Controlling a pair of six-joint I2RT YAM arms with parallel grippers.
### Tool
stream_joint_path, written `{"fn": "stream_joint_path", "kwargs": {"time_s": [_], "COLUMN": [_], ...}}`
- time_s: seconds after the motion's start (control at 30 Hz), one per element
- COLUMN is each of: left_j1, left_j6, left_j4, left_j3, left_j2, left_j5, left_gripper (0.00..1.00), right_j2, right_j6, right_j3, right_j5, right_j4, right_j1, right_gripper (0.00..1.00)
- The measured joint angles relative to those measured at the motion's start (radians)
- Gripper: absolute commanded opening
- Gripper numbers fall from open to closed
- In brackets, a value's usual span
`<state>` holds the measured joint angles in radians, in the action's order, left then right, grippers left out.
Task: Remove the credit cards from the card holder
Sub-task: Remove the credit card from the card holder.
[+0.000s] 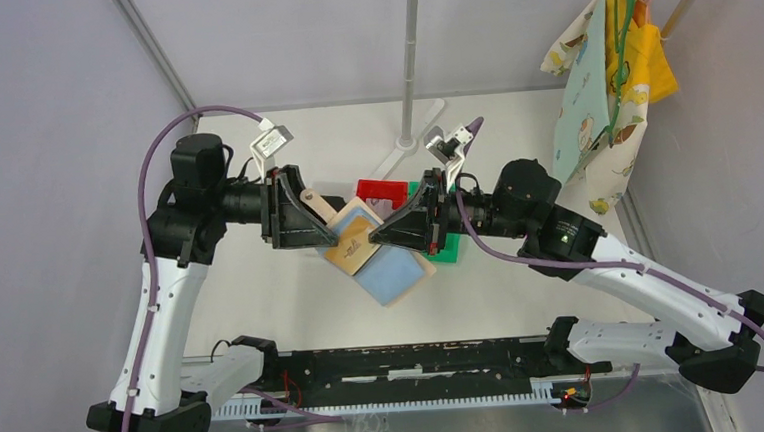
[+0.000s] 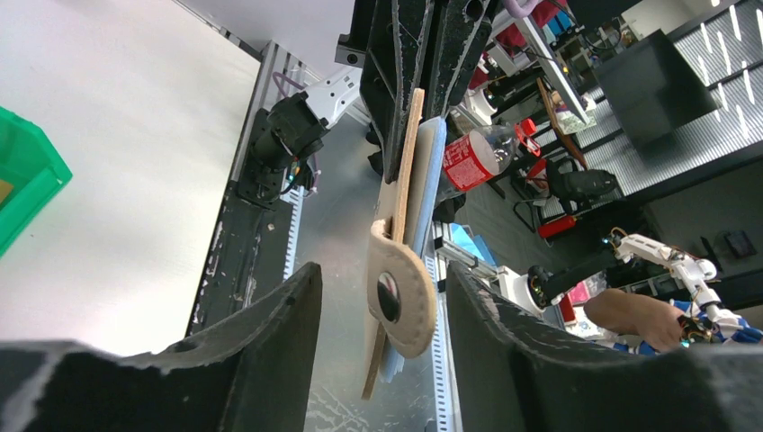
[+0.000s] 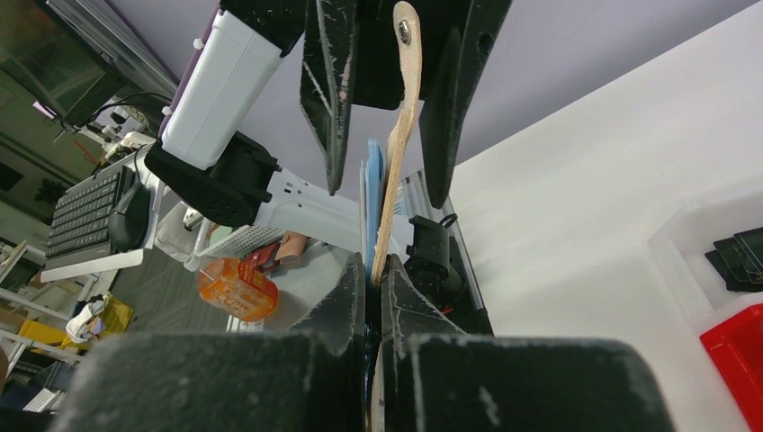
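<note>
The tan card holder (image 1: 359, 239) hangs in mid-air between both arms, unfolded, with a light blue inner panel (image 1: 394, 273) showing. My right gripper (image 3: 376, 263) is shut on its edge; the holder (image 3: 396, 171) rises edge-on from the jaws. My left gripper (image 2: 382, 274) is open around the rounded snap-button flap (image 2: 400, 297), with a gap on both sides. From above, the left gripper (image 1: 308, 220) faces the right gripper (image 1: 377, 238) across the holder. A gold-tan rectangle (image 1: 353, 246) lies on the inner face; I cannot tell whether it is one of the credit cards.
A red bin (image 1: 382, 191) and a green bin (image 1: 445, 242) stand on the table just behind the holder. A vertical pole (image 1: 411, 64) rises at the back. Patterned cloth (image 1: 604, 62) hangs at the far right. A white tray (image 3: 711, 243) sits beside the red bin.
</note>
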<state>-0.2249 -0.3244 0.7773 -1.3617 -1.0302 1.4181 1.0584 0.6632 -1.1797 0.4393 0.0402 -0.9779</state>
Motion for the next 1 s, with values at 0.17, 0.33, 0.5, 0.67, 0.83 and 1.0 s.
{"fn": "stream_joint_path", "kwargs": {"time_s": [0.17,0.33,0.5,0.67,0.83,1.0], "left_j1": [0.0,0.0,0.0,0.0,0.0,0.0], "left_j6": [0.002,0.008,0.021,0.096,0.178,0.214], "left_j4": [0.002,0.003,0.007,0.066,0.151,0.2], "left_j3": [0.03,0.044,0.059,0.061,0.05,0.042], "left_j2": [0.018,0.037,0.056,0.041,-0.008,-0.045], "left_j5": [-0.002,-0.002,-0.005,-0.013,-0.001,-0.066], "left_gripper": [0.71,0.65,0.45,0.23,0.1,0.05], "right_j2": [0.016,0.063,0.116,0.124,0.127,0.102], "right_j6": [-0.006,-0.022,-0.032,-0.036,-0.051,-0.098], "right_j3": [-0.007,-0.044,-0.084,-0.092,-0.092,-0.113], "right_j5": [0.0,0.001,0.013,0.04,0.05,-0.024], "right_j4": [0.004,0.04,0.053,0.048,0.062,0.105], "right_j1": [0.0,0.0,0.0,0.0,0.003,0.011], "right_gripper": [0.0,0.0,0.0,0.07,0.63,0.76]}}
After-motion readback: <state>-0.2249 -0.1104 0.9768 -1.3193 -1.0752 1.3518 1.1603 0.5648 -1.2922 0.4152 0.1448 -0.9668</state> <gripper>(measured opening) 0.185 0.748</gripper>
